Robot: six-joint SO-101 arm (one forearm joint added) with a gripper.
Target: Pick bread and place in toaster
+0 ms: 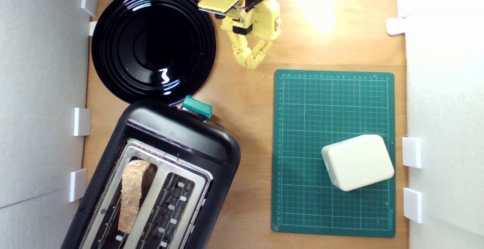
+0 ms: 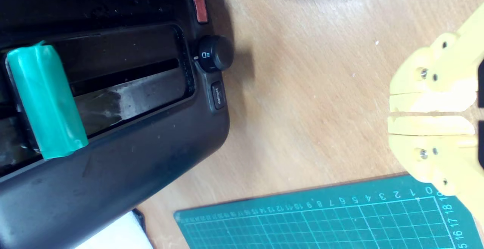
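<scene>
Exterior view, looking straight down on a wooden tabletop (image 1: 242, 211). The bread (image 1: 132, 194) stands on edge inside the slot of the toaster (image 1: 181, 135) nearer the exterior view's left, its top showing above the metal rim. The placing looks done (the teal lever (image 1: 196, 106) may yet need pressing, though the task does not ask for it). The yellow gripper (image 1: 252, 63) hangs at the top of the view with its fingertips together and nothing in them, well apart from the toaster. A black plate (image 1: 113, 71) lies just beside the toaster's lever end. A green mat (image 1: 302, 128) carries a white box (image 1: 357, 162) on the exterior view's right. Bare wood runs between toaster and mat, giving open room; white walls and small white brackets edge both sides.

Wrist view: the gripper (image 2: 393, 113) is closed and empty over bare wood. The toaster's lever end (image 2: 113, 188) fills one side, showing lever (image 2: 45, 101), a round dial (image 2: 214, 53) and buttons. The mat's corner (image 2: 302, 218) lies near. The bread is not seen here.
</scene>
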